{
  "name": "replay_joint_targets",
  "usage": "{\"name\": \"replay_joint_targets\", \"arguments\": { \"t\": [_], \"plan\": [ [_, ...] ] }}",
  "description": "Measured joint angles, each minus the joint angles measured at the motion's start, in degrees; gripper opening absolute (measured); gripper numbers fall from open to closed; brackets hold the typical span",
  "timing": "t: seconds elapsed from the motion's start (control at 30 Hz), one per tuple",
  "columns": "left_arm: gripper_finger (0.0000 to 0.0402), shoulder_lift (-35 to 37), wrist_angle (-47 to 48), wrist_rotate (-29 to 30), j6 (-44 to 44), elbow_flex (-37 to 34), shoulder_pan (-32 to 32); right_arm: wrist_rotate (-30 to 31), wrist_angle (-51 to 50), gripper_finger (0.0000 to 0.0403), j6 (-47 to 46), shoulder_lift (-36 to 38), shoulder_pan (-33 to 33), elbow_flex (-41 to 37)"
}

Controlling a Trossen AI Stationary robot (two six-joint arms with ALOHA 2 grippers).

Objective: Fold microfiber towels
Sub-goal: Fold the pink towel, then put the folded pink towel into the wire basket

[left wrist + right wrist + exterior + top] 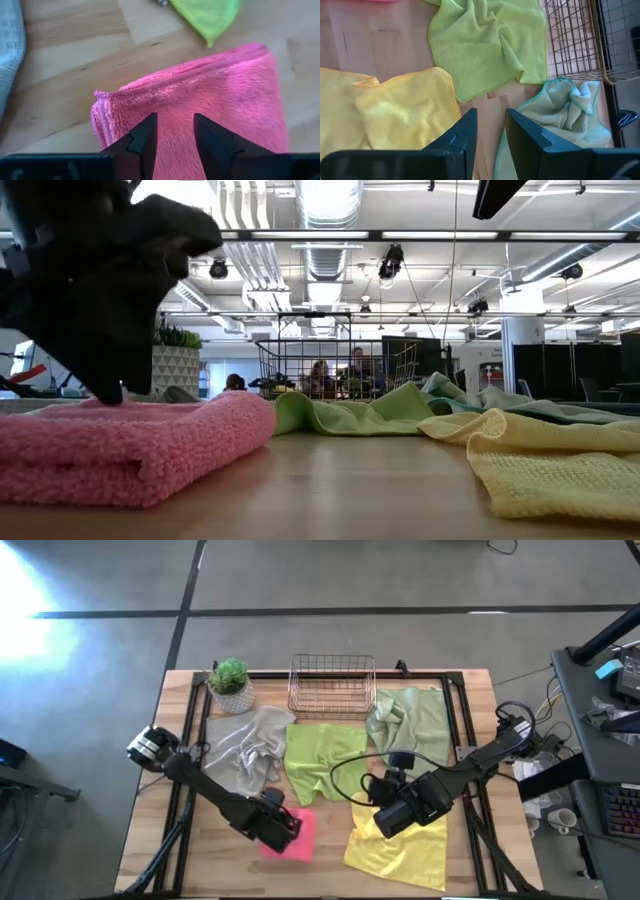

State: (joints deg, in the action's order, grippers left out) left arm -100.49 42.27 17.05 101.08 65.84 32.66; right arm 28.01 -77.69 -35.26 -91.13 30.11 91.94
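your left gripper (175, 137) is sitting low over the folded hot pink towel (200, 105), its two dark fingers (145, 142) standing a little apart with pink pile showing in the narrow gap between them. in the low view its tip is just above the pink stack; it is not pinching any cloth. the pink towel is lying as a thick layered pad near the front edge of the wooden table (330, 875), left of centre, one corner pointing toward the lime green towel (322, 758).

your right gripper (487, 135) is hovering above the table with nothing between its fingers, which are also standing slightly apart. below it bare wood is showing, with the yellow towel (400, 848) to one side and the pale sage green towel (412, 722) to the other. the yellow towel is lying spread and partly doubled over at the front right of the table, the right arm crossing above its upper edge.

the lime green towel is lying rumpled in the middle, just in front of the copper wire basket (332, 685). the grey towel (245, 748) is lying crumpled to its left, the sage one crumpled to its right beside the basket. a small potted plant (231, 683) is standing at the back left corner.
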Motion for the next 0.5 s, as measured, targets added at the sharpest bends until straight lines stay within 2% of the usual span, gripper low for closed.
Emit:
{"name": "replay_joint_targets", "arguments": {
  "t": [0.3, 0.5],
  "plan": [
    [0.0111, 9.06, 14.32, 0.68, -5.63, 0.15, 0.5, 0.02, -0.8, 0.0091, 1.84, 0.9, -0.04, -0.02],
    [0.0111, 15.81, 20.75, 3.68, -8.96, -0.52, 1.25, 0.1, -1.47, 0.0091, -1.31, 2.76, -0.02, -1.65]
  ]
}}
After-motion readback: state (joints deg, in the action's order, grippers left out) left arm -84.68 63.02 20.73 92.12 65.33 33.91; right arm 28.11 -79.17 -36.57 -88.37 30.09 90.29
